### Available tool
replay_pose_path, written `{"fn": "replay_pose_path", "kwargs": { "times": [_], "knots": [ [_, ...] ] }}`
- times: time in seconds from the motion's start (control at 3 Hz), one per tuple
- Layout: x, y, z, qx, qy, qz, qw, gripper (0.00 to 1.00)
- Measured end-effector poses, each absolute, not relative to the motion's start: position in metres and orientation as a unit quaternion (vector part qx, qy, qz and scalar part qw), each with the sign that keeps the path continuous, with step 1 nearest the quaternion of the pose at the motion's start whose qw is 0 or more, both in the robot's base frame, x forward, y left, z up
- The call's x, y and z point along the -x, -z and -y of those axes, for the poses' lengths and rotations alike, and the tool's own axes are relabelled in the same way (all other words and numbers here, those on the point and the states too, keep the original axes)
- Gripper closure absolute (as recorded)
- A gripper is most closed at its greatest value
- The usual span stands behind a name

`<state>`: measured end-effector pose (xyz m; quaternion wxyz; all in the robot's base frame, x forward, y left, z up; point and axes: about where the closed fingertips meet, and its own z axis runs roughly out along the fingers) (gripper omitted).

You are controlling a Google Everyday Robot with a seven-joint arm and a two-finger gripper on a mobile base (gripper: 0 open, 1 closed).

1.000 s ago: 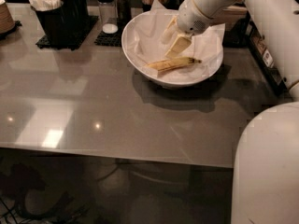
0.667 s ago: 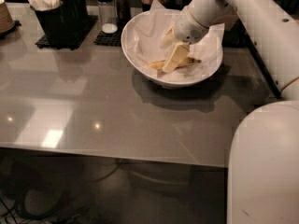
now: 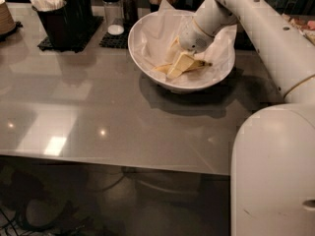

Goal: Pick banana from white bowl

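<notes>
My end effector (image 3: 178, 67) has moved in closer on the banana (image 3: 199, 64) inside the white bowl (image 3: 142, 58), but I cannot tell if it has grabbed it yet.

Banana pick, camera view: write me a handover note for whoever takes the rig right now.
Gripper: down inside the white bowl, right at the banana; a firm grasp can't be confirmed.
Banana: lying on the paper in the bowl, not lifted.
Bowl: on the far side of the table.
Done: the reach into the bowl.
Left: secure the banana and lift it clear of the bowl.
</notes>
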<state>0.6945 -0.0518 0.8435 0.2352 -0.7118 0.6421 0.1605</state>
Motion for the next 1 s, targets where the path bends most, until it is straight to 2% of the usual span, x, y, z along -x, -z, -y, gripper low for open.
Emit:
{"fn": "replay_pose_path", "kwargs": {
  "times": [0.33, 0.67, 1.0],
  "knots": [
    [-0.6953, -0.8411, 0.0511, 0.711, -0.162, -0.643, 0.235, 0.64],
    [-0.6951, -0.8339, 0.0466, 0.708, -0.170, -0.644, 0.234, 0.88],
    [-0.6964, -0.8370, 0.0456, 0.705, -0.164, -0.647, 0.241, 1.00]
  ]
}}
